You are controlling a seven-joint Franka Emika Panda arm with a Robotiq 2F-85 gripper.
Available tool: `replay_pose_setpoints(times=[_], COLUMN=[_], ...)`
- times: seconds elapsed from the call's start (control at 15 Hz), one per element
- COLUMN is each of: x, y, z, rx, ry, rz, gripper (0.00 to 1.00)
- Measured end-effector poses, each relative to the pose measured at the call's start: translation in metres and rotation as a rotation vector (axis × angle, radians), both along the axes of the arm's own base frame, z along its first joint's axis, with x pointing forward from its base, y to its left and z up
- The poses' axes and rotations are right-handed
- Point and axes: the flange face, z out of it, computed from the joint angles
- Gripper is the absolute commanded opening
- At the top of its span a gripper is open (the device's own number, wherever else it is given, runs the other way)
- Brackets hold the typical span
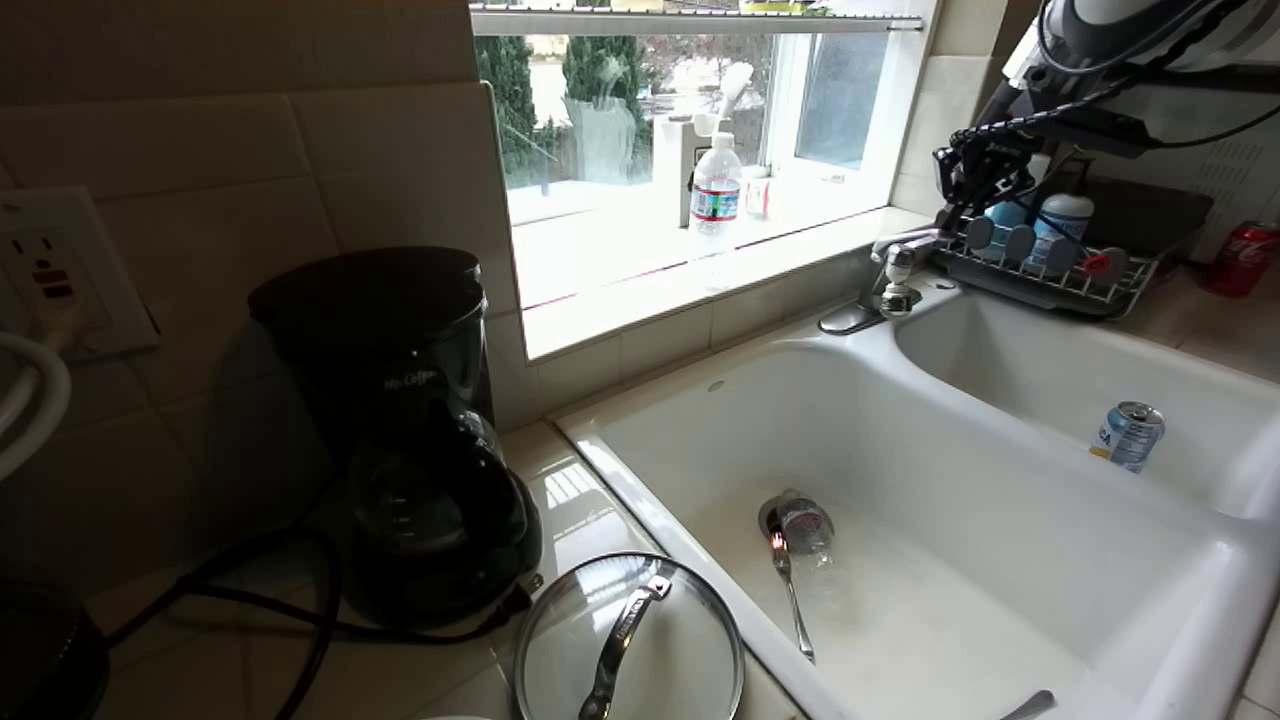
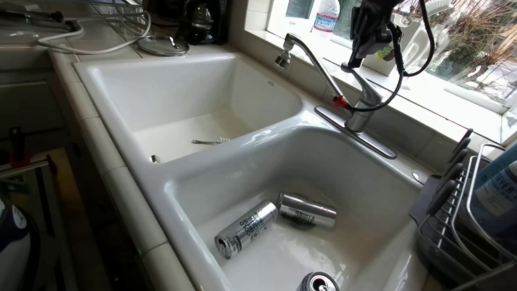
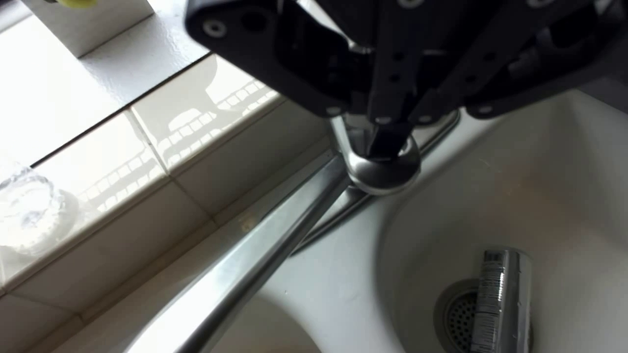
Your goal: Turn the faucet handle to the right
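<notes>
The faucet handle (image 2: 363, 83) is a chrome lever on top of the low chrome faucet (image 2: 359, 119), rising toward the spout side. Its rounded end (image 3: 385, 176) shows in the wrist view, and the lever also shows in an exterior view (image 1: 912, 238). My gripper (image 3: 387, 147) is shut, with its dark fingers together and pointing down. The fingertips are at the lever's rounded end, seemingly touching it; nothing shows between them. In an exterior view the gripper (image 2: 355, 64) stands just beside the lever's tip, on the side away from the spout. The exact contact is partly hidden.
The long spout (image 2: 313, 56) reaches over the double white sink (image 2: 161, 178). A black cable with a red end (image 2: 340, 101) hangs by the faucet. A dish rack (image 2: 448, 210) stands close by. Cans (image 2: 248, 230) lie in a basin. The window sill (image 1: 640, 310) borders the back.
</notes>
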Motion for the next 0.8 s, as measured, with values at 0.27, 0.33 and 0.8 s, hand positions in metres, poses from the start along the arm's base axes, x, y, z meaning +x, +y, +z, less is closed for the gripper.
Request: replay_pose_setpoints(times=[0.27,0.33,0.8], x=[0.002,0.003,0.009], y=[0.000,-0.001,-0.003], z=[-0.002,-0.003,-0.020], rx=[0.000,0.002,-0.002], ry=[-0.003,-0.005,0.044], rz=[0.000,-0.001,0.004], gripper=[0.00,0.00,0.00])
